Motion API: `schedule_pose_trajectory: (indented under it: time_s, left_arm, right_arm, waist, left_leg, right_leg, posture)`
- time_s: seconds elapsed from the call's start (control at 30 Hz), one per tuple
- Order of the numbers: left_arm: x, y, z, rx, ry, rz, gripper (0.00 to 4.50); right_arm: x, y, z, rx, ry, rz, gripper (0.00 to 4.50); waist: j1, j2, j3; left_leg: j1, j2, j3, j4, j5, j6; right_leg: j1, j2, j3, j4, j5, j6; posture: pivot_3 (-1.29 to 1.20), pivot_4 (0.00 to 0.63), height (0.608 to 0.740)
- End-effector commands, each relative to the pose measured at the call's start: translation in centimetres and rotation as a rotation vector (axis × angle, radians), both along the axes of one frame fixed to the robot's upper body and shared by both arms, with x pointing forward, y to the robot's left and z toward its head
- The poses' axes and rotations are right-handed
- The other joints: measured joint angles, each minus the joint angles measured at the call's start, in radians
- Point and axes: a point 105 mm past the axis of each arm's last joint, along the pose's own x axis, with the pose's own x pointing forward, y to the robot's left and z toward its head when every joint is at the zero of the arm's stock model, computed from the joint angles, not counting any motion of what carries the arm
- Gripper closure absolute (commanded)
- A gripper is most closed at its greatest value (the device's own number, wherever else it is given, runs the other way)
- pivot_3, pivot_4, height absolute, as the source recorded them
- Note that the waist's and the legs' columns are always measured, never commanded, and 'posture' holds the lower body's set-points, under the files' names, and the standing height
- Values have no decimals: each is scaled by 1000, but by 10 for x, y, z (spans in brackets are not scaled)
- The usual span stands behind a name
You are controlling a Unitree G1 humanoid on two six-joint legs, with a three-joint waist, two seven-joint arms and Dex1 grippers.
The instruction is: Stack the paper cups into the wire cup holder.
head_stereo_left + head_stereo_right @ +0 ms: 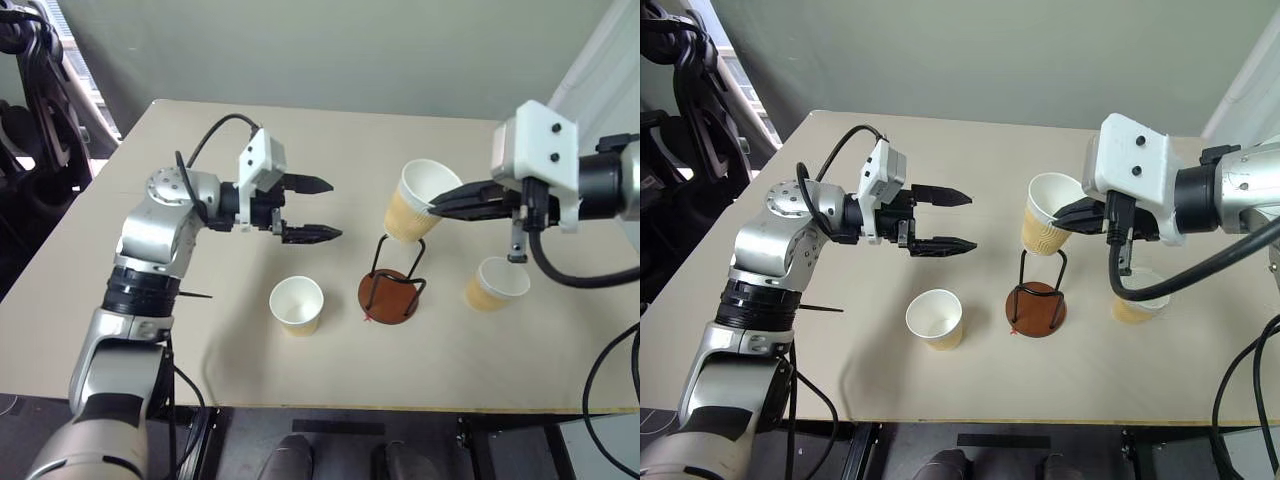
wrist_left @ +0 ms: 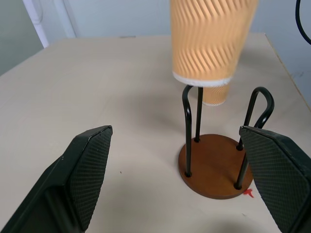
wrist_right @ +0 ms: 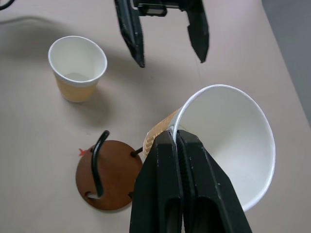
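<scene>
The right arm reaches in from 3 o'clock, its forearm roughly level and the wrist angled toward the middle of the tabletop (image 1: 120, 240). The right tool (image 1: 437, 207) has its two black fingers pressed together on the rim of a paper cup (image 1: 415, 205), one finger inside the wall and one outside. That held cup hangs tilted in the air, mouth up, its base just above the wire loops of the wire cup holder (image 1: 392, 288) and not down between them.

The left arm comes up from 7 o'clock, bends at the elbow and points its wrist across toward 3 o'clock. The left tool (image 1: 318, 210) hovers empty with its fingers spread wide, aimed at the holder and the held cup, apart from both.

A second cup (image 1: 297, 304) stands upright on the tabletop at 9 o'clock of the holder, near it. A third cup (image 1: 495, 283) stands at 3 o'clock of the holder, below the right wrist.

The head views give this whole layout. The left wrist view shows the ribbed side and white bottom edge of the held cup just above the wire tops, and a small red mark (image 2: 248, 193) on the tabletop beside the brown disc base. The right wrist view shows the pinch on the rim close up, with the cup's white inside.
</scene>
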Motion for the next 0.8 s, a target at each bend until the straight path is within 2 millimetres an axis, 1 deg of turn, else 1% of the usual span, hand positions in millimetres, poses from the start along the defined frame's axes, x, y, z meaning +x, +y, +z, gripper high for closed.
schedule_pose_trajectory:
  time_s: [0.03,0.23,0.57,0.67,0.7,0.8]
  left_arm:
    - [-1,-2,11,-2,-46,-14,0]
    - [-1,-3,12,-3,-46,-14,0]
    - [-1,0,12,-3,-47,-1,0]
    - [-1,1,12,-3,-48,2,0]
    - [-1,1,12,-3,-48,3,0]
    - [-1,1,12,-3,-49,4,0]
  right_arm:
    - [-8,-1,5,9,-32,-1,4477]
    - [-9,0,-6,4,7,11,4477]
    - [-2,-4,-24,-58,8,6,4477]
    - [-3,-2,-25,-58,10,17,3914]
    - [-3,-2,-25,-55,12,22,3658]
    - [-3,1,-24,-44,11,31,2599]
  waist:
    - [0,0,0]
    - [0,0,0]
    - [0,0,0]
    - [0,0,0]
    - [0,0,0]
    - [0,0,0]
  left_leg:
    - [0,0,0,0,0,0]
    - [0,0,0,0,0,0]
    - [0,0,0,0,0,0]
    - [0,0,0,0,0,0]
    - [0,0,0,0,0,0]
    - [0,0,0,1,0,0]
  right_leg:
    - [0,0,0,0,0,0]
    - [0,0,0,0,0,0]
    - [0,0,0,0,0,0]
    - [0,0,0,0,0,0]
    - [0,0,0,0,0,0]
    - [0,0,0,0,0,0]
  posture:
    - [0,150,740]
    - [0,150,740]
    - [0,150,740]
    - [0,150,740]
    - [0,150,740]
    - [0,150,740]
